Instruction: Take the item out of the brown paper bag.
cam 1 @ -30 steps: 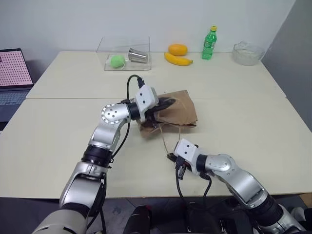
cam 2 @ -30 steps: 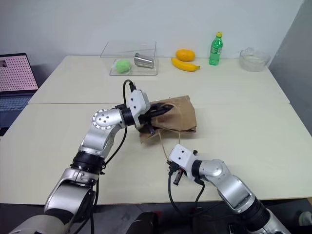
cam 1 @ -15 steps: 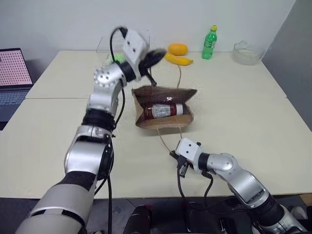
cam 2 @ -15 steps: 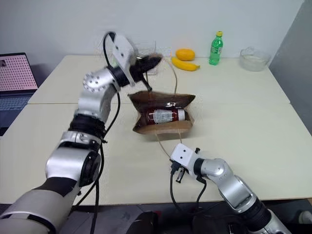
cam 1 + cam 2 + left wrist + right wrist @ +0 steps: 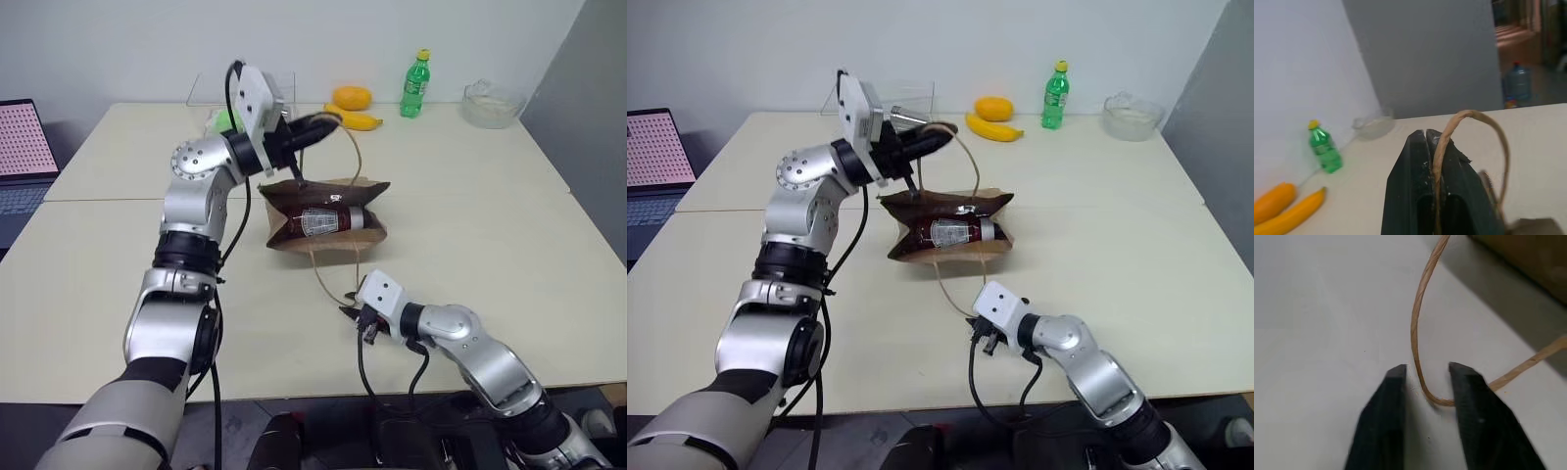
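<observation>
Left gripper (image 5: 328, 121): raised, level, clamped on upper handle (image 5: 1484, 127) of brown paper bag (image 5: 323, 217)
Right gripper (image 5: 1426, 382): low, fingers parted around lower handle (image 5: 1420, 328)

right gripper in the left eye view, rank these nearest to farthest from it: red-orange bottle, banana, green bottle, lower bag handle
From the right gripper, by the table's near edge:
1. Lower bag handle, its loop lying between the open fingers.
2. Red-orange bottle, inside the brown paper bag at mid-table.
3. Banana, near the far edge.
4. Green bottle, farther back and to the right of the banana.
</observation>
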Tool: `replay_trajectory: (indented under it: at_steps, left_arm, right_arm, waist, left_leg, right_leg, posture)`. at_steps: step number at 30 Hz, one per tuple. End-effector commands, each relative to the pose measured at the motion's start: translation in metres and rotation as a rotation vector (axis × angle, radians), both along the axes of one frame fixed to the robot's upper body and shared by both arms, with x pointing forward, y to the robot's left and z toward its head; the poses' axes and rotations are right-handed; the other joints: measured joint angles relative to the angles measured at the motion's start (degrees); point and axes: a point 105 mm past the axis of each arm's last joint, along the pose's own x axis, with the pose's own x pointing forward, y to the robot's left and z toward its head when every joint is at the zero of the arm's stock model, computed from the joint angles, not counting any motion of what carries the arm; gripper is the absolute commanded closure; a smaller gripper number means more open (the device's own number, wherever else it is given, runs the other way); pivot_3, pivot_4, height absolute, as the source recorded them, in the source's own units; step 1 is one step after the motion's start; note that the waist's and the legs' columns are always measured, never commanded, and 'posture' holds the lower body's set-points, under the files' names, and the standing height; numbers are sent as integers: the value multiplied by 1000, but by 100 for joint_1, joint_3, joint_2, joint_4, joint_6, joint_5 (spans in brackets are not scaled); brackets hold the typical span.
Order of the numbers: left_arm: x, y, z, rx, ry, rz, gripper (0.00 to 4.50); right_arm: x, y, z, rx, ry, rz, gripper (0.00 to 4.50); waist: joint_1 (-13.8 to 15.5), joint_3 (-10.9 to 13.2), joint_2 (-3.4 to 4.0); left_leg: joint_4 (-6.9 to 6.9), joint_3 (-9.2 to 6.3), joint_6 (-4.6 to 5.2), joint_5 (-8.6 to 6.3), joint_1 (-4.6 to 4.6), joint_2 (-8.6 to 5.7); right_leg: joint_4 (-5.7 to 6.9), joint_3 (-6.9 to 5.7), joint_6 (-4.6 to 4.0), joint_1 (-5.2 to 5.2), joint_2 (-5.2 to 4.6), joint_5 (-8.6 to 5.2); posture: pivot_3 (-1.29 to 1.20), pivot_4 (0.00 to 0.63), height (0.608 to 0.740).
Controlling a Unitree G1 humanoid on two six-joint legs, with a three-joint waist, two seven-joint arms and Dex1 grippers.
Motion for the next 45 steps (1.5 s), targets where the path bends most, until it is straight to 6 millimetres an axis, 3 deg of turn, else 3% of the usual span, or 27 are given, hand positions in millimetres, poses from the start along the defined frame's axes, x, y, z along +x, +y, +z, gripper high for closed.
replay_trajectory:
  at_steps: [1,5,9,15,22,27,31,35,45]
  left_arm:
    - [-17,-8,13,2,-46,-61,4500]
    - [-24,-12,9,10,-29,-84,4500]
    - [-31,-15,6,25,-5,-118,4500]
    - [-34,-11,15,9,-6,-129,4500]
    - [-34,12,34,-22,20,-88,4500]
    - [-35,13,30,1,19,-86,4500]
    - [-35,10,28,0,19,-89,4500]
    - [-33,10,28,-2,20,-86,4500]
    - [-31,12,28,1,20,-74,4500]
  right_arm:
    - [-9,-3,31,13,-65,40,1667]
    - [-31,-13,53,-1,-41,125,159]
    - [-39,-17,77,45,-33,174,75]
    - [-13,-1,107,143,-101,143,75]
    - [43,26,102,135,-109,-25,75]
    - [65,42,99,129,-120,-42,75]
    - [84,50,92,18,-210,-39,75]
    - [96,54,80,-185,-364,-4,75]
    - [115,60,64,-452,-520,55,75]
  waist:
    - [0,0,0]
    - [9,0,0]
    - [10,0,0]
    - [-15,0,0]
    - [-46,1,2]
    - [-26,1,2]
    - [-34,1,2]
    - [-43,1,2]
    - [-106,1,2]
  left_leg:
    - [0,0,0,0,0,0]
    - [2,1,1,0,0,-1]
    - [0,1,1,-1,1,2]
    - [0,4,2,0,5,5]
    - [-2,3,1,1,2,5]
    - [-2,5,0,1,-2,-2]
    - [-3,5,0,0,-1,0]
    - [-4,7,0,1,-1,-1]
    - [-3,6,-1,1,0,0]
  right_leg:
    - [0,0,0,0,0,0]
    - [-2,0,0,2,0,0]
    - [-2,-1,0,3,1,0]
    - [3,0,-1,2,3,1]
    - [6,1,-2,-8,3,1]
    - [0,3,-2,-9,-2,1]
    - [2,2,-2,-10,-1,1]
    - [1,3,-2,-12,-1,1]
    - [4,3,-3,-13,0,2]
  posture:
    - [0,150,740]
    - [0,150,740]
    - [0,150,740]
    - [0,150,740]
    - [0,150,740]
    - [0,150,740]
    - [0,150,740]
    - [0,150,740]
    - [0,150,740]
